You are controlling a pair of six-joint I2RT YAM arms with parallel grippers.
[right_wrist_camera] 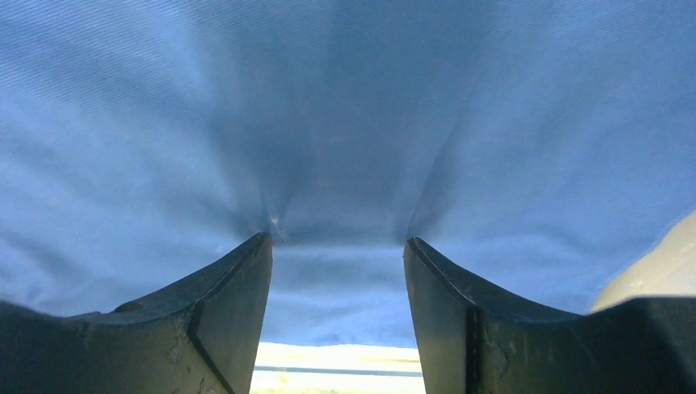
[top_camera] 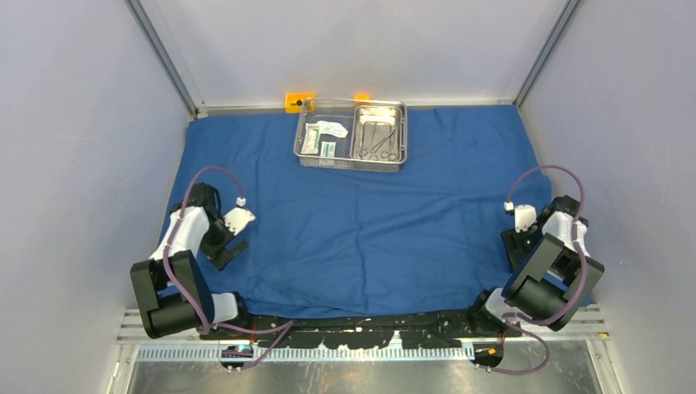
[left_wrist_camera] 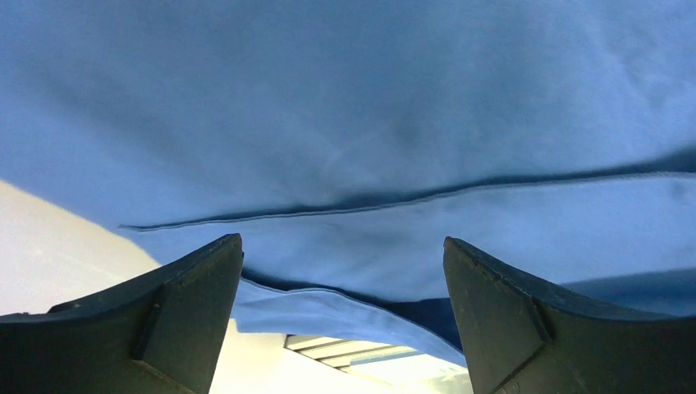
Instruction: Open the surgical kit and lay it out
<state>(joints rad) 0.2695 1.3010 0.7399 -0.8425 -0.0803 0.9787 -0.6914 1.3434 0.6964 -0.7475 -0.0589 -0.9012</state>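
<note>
Currently left hand (left_wrist_camera: 341, 240) and right hand (right_wrist_camera: 336, 238) gape empty over blue cloth wrap (top_camera: 369, 230); gripping could drag it, shifting steel mesh basket (top_camera: 349, 163) beyond.

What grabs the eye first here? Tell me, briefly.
A blue cloth lies spread wide, filling the middle of the top view. At its far edge, centre, sits a steel basket holding white packets on the left and a tray of instruments on the right. The left hand and right hand hang open over the cloth near its side edges.
</note>
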